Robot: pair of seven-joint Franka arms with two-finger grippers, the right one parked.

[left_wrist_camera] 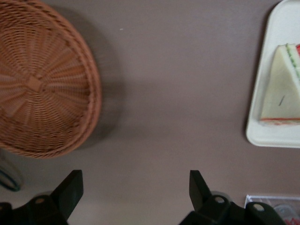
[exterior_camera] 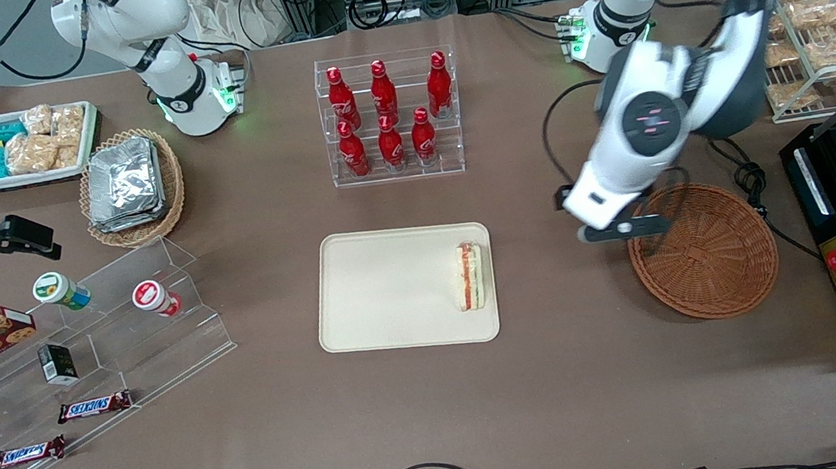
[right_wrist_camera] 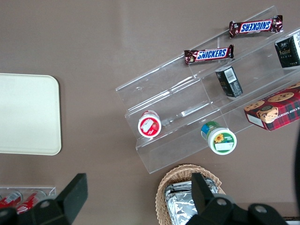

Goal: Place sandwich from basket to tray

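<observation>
The gripper (left_wrist_camera: 131,190) is shown empty, its two fingers (left_wrist_camera: 70,187) spread wide with only bare table (exterior_camera: 560,376) between them; nothing is touched. It is held above the table between the basket (exterior_camera: 703,249) and the tray (exterior_camera: 393,288), close to the basket's rim. The basket is seen to hold nothing. The sandwich (exterior_camera: 471,275) lies on the tray, along the tray's edge nearest the basket, its red, orange and green filling edge showing. The sandwich is judged light, soft and easily crushed, with layers liable to slide; a hold across the two bread faces, near the wedge's middle, would probably suit. Whether it lies quite flat cannot be told for certain.
</observation>
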